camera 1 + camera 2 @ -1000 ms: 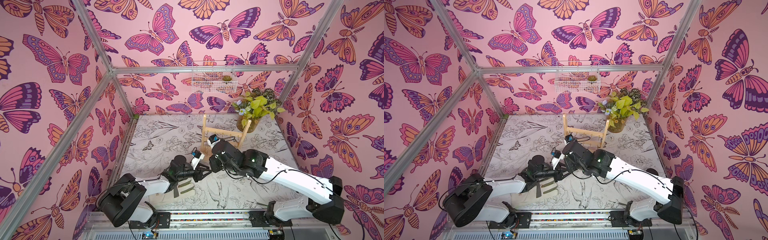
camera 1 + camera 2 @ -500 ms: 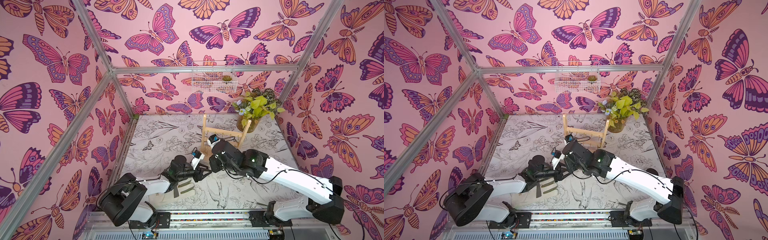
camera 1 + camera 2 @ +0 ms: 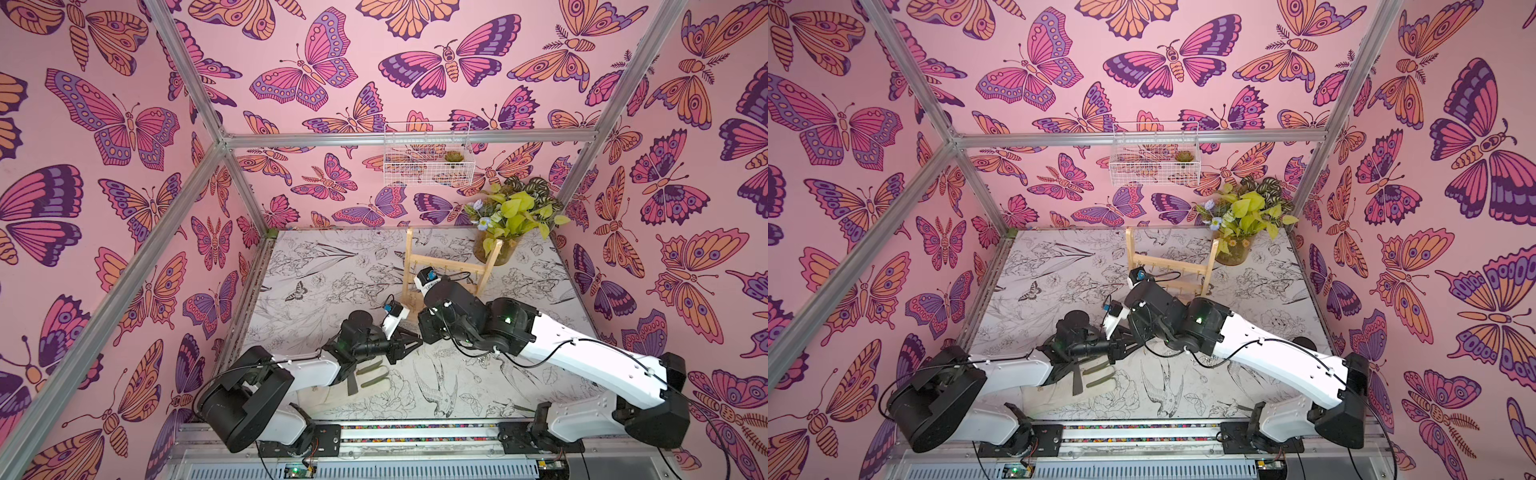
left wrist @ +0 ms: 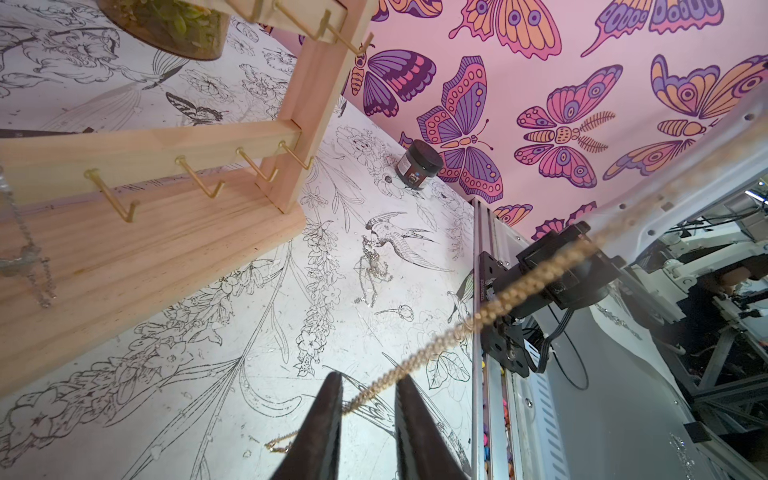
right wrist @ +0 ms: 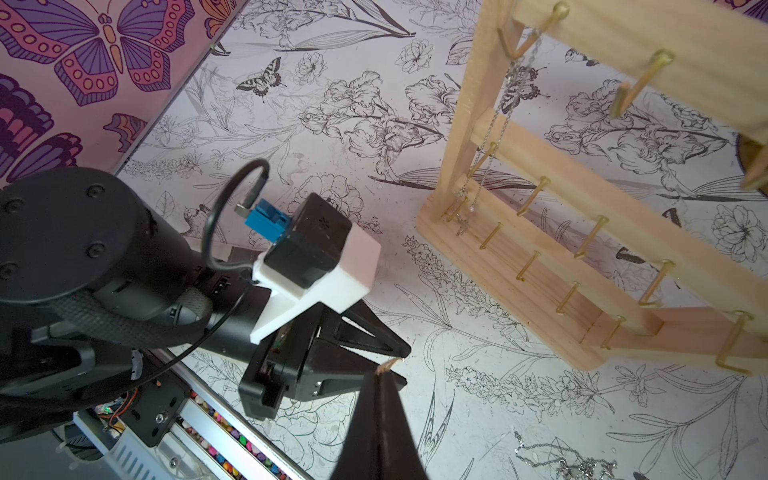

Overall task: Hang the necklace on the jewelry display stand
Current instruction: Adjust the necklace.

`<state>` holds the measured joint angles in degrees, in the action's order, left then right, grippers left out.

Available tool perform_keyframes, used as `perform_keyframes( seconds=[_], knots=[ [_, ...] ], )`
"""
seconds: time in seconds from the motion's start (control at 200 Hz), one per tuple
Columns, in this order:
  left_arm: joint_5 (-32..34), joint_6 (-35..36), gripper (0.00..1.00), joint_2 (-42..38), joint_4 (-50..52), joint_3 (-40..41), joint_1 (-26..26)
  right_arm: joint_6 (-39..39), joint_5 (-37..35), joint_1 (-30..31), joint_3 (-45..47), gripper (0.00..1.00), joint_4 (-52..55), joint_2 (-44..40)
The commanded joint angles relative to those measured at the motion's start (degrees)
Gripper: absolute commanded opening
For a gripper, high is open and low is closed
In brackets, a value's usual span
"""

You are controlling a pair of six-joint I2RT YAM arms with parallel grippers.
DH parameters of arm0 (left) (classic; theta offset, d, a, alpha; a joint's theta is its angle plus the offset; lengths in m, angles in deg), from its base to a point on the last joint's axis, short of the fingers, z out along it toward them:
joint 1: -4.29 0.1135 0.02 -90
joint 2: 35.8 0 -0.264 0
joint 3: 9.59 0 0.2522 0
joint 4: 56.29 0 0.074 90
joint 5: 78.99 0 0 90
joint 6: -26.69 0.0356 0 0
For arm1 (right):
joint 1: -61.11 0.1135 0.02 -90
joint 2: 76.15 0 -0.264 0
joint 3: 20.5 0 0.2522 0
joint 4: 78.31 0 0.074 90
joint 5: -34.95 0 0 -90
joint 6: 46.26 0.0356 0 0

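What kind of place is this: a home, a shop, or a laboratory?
Probably a robot test cell, not a home: an aluminium frame carries butterfly-print panels, and the left arm and right arm stand on a rail before a jewelry display stand.

Both top views look down from high — wrist views close, sharing the stand (image 4: 145,257).

The jewelry display stand (image 3: 409,266) — light wood, gold-hooked — stands upright near mid-frame in both top views; the necklace (image 4: 457,332), a fine gold chain, stretches taut.
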<state>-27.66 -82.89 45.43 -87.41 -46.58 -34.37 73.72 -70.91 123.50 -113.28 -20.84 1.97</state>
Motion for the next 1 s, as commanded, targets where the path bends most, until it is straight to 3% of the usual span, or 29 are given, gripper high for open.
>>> perform_keyframes(
  seconds=[0.0,0.996],
  knots=[
    [-1.2,0.2,0.22,0.7,-1.3,0.2,0.0,-0.5,-1.3,0.4,-1.7,0.0,-0.2,0.0],
    [-2.6,-1.3,0.0,-0.4,-3.3,0.4,-0.1,-1.3,0.0,0.5,-3.0,0.0,-0.4,0.5]
  ],
)
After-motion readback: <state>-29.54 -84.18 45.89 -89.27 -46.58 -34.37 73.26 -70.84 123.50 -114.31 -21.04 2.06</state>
